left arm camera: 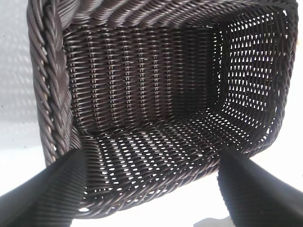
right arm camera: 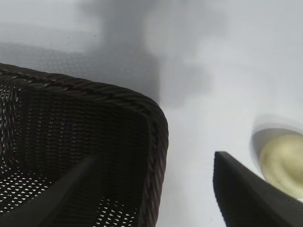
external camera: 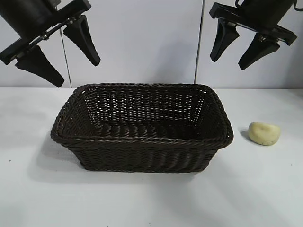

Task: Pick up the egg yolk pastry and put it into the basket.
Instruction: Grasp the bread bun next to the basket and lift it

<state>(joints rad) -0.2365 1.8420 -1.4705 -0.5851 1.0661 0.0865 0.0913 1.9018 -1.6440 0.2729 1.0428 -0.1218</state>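
Note:
The egg yolk pastry [external camera: 264,133], a small pale yellow lump, lies on the white table to the right of the basket [external camera: 142,141]; it also shows in the right wrist view [right arm camera: 284,163]. The dark brown wicker basket stands mid-table and is empty; its inside fills the left wrist view [left arm camera: 52,94], and its corner shows in the right wrist view [right arm camera: 156,123]. My left gripper [external camera: 78,71] hangs open high above the basket's left end. My right gripper [external camera: 230,62] hangs open high above the basket's right end, left of the pastry.
The white table [external camera: 151,198] spreads around the basket. A pale wall with vertical seams [external camera: 199,42] stands behind.

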